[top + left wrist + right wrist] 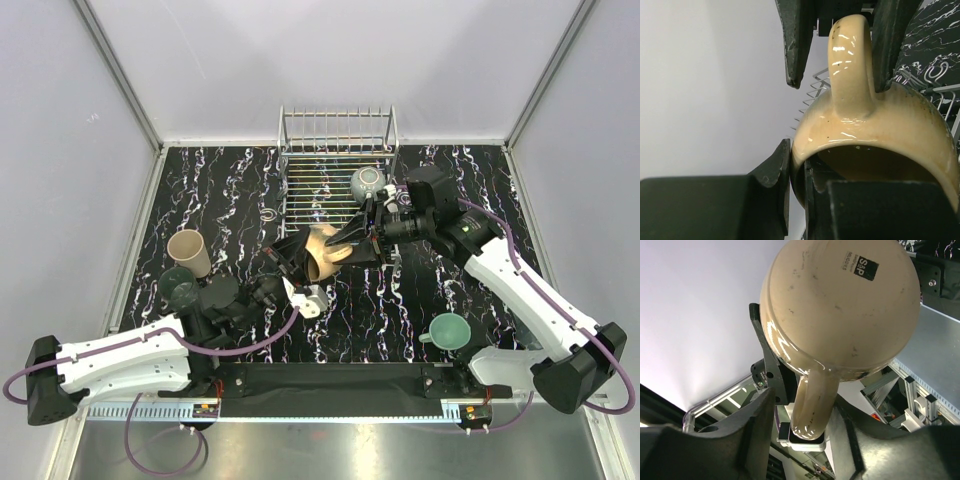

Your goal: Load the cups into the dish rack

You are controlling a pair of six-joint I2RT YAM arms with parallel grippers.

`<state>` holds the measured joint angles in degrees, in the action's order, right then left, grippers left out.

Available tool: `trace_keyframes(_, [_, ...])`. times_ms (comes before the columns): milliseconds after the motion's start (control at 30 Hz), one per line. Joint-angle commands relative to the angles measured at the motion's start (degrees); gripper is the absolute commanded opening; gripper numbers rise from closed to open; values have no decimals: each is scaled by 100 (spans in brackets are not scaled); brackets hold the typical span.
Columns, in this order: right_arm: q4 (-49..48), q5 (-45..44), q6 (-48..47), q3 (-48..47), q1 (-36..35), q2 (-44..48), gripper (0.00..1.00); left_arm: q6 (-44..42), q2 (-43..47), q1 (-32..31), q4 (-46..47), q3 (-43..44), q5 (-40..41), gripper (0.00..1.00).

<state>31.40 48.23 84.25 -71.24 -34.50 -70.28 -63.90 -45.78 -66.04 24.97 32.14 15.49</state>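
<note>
A beige mug (325, 250) hangs in the air in front of the dish rack (312, 195), held between both arms. My left gripper (300, 262) is shut on the mug's rim (880, 135), one finger outside the wall and one inside (797, 165). My right gripper (352, 238) is open and straddles the mug's handle (810, 405). One of its fingers (795, 40) stands clear of the handle and the other lies against it. The mug's base (840, 305) faces the right wrist camera. A grey-green cup (368, 181) sits in the rack.
A tan cup (188, 250) and a dark teal cup (180, 290) stand at the left, close to my left arm. A teal mug (450, 330) stands at the front right near my right arm's base. The rack's upright tines (335, 128) rise at the back wall.
</note>
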Motion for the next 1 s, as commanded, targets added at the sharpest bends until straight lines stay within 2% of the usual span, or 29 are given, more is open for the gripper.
trace_keyframes(0, [-230, 284, 21, -206, -22, 23, 50, -105, 157, -23, 843, 293, -248, 0])
trace_keyframes(133, [-441, 406, 136, -39, -57, 32, 44, -201, 96, -14, 825, 293, -265, 0])
trace_keyframes(333, [-126, 521, -110, -39, -74, -47, 45, -518, -27, -23, 764, 389, -239, 0])
trace_keyframes(733, [-160, 574, -58, 40, -66, -38, 43, -1037, -203, -32, 623, 706, -309, 0])
trace_keyframes(967, [-406, 583, 83, 233, -66, -74, 33, -1248, -46, -41, 412, 750, -406, 0])
